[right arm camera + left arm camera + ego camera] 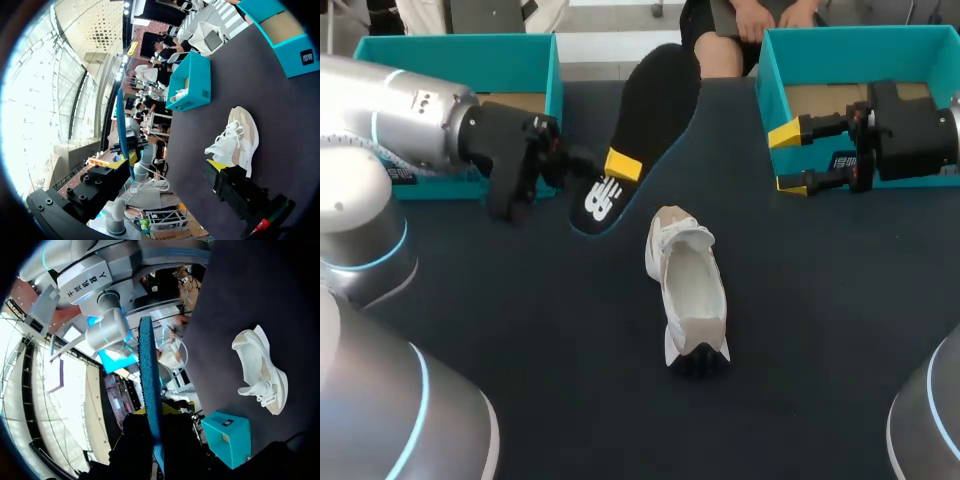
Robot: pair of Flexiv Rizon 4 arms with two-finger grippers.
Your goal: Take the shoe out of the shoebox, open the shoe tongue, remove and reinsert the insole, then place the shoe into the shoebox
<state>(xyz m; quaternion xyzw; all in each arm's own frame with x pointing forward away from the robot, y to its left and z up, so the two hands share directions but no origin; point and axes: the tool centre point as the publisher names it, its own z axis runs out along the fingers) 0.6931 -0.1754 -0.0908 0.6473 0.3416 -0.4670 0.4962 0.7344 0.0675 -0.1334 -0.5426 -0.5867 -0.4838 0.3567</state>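
Count: two shoes (one on the table, one in the left shoebox), one insole (pixel 655 110), two teal boxes, namely left shoebox (pixel 450 47) and right shoebox (pixel 860 37), and two pincers, namely left gripper (pixel 620 168) and right gripper (pixel 785 158). Shoe on the table: stands on its sole near the middle of the dark table (pixel 520 330), outside both boxes, mouth upward, laced end towards the far side. Insole: raised off the table and tilted, black face with white logo upward, logo end at the left gripper, other end pointing towards the far edge between the two boxes. Left gripper: clamped on the insole's logo end, one yellow tip on the upper face, the other finger hidden beneath; seen edge-on between the fingers in the left wrist view. Shoe relative to it: nearer the robot and off to the right, close to the insole's logo end but apart from insole and fingers. Right gripper: fingers spread wide, nothing between them, yellow tips at the left wall of the right shoebox and pointing towards the middle. Shoe relative to it: well apart, on the table out ahead of the fingers.
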